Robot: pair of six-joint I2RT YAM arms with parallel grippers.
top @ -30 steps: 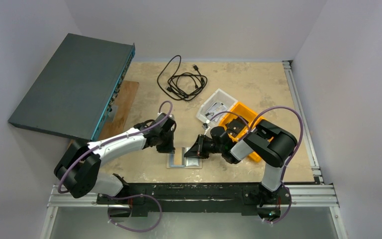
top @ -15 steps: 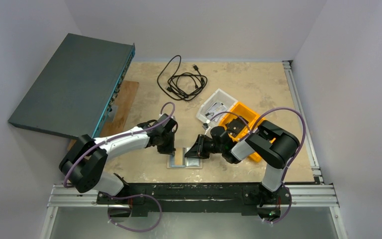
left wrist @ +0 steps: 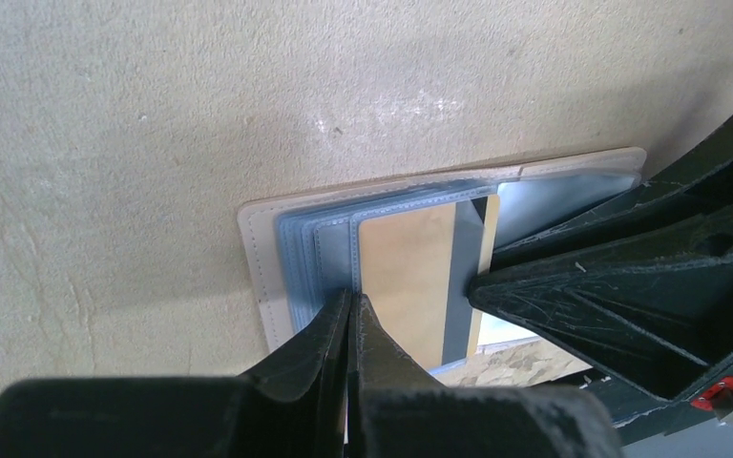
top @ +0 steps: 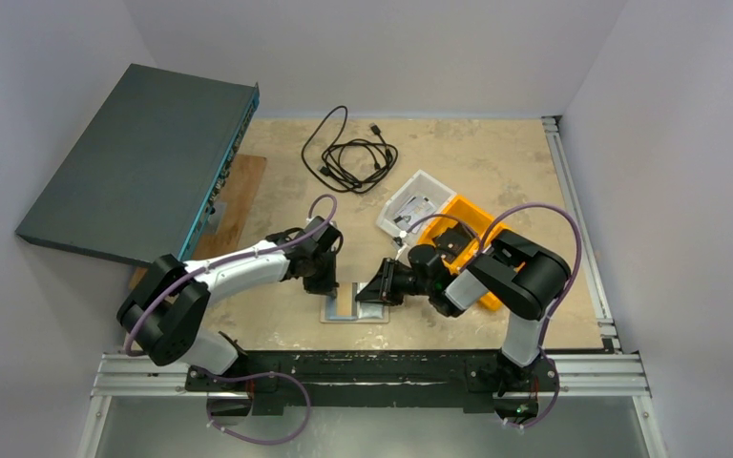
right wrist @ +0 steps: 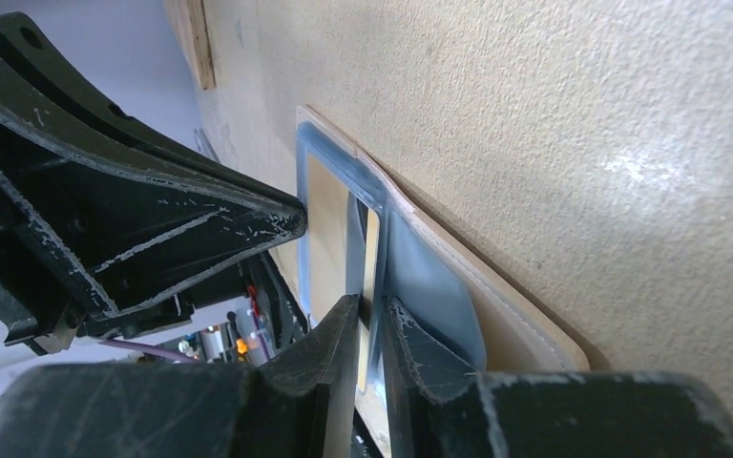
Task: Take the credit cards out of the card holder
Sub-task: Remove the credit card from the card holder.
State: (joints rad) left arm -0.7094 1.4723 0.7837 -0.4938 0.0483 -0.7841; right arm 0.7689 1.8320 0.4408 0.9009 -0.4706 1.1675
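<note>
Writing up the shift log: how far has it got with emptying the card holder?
Done: the card holder lies open on the table. In hand: the shut left tool rests on its sleeves; the right tool, slightly open, straddles the tan card at its sleeve edge. Left: that card is not yet out.

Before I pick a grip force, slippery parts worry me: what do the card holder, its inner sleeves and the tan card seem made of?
Card holder: matte cream leather or imitation, stitched edge. Sleeves: glossy translucent blue-grey plastic, seamed borders. Tan card: stiff smooth plastic, probably; straight thin edge.
</note>
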